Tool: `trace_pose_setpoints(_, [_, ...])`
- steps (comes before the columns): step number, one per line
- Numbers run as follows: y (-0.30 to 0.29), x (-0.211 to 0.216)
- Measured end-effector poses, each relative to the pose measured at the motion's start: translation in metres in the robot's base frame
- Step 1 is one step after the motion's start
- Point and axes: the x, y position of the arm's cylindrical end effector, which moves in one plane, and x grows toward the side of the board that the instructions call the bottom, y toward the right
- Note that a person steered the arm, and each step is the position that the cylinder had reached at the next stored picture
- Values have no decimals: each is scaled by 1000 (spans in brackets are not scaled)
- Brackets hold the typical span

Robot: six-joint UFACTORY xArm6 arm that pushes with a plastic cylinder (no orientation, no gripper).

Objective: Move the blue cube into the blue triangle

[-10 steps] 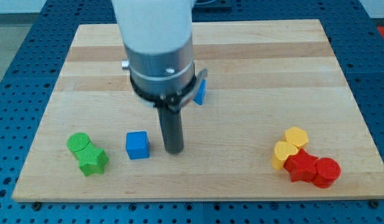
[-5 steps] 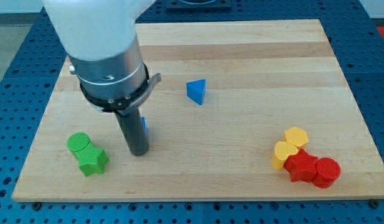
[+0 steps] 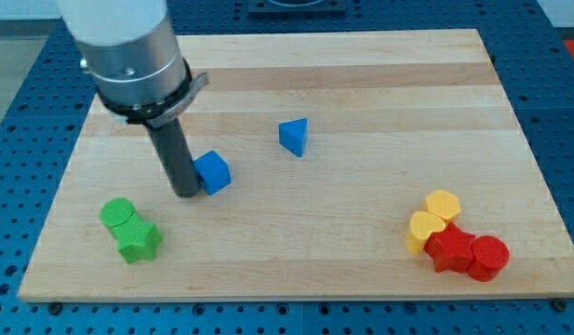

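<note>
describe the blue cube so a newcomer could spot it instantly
On the wooden board, look left of centre, where the dark rod comes down. The blue cube sits against my tip, on its right. Unlike the blue triangle further right, it is square-faced.

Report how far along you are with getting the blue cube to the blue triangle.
Done: my tip sits against the blue cube on its left side in the view, lined up for pushing. In hand: the shove toward the blue triangle, which lies up and to the view's right. Left: the gap between the two is open board, so the cube is not yet touching the triangle.
</note>
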Motion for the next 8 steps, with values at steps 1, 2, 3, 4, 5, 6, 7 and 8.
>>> trace_pose_setpoints(1, [8,-24])
trace_pose_setpoints(2, [19,-34])
trace_pose_setpoints(3, [22,-34])
trace_pose_setpoints(4, [22,-34])
trace_pose_setpoints(5, [25,-33])
trace_pose_setpoints(6, [30,-30])
trace_pose_setpoints(7, [40,-29])
trace_pose_setpoints(8, [51,-29])
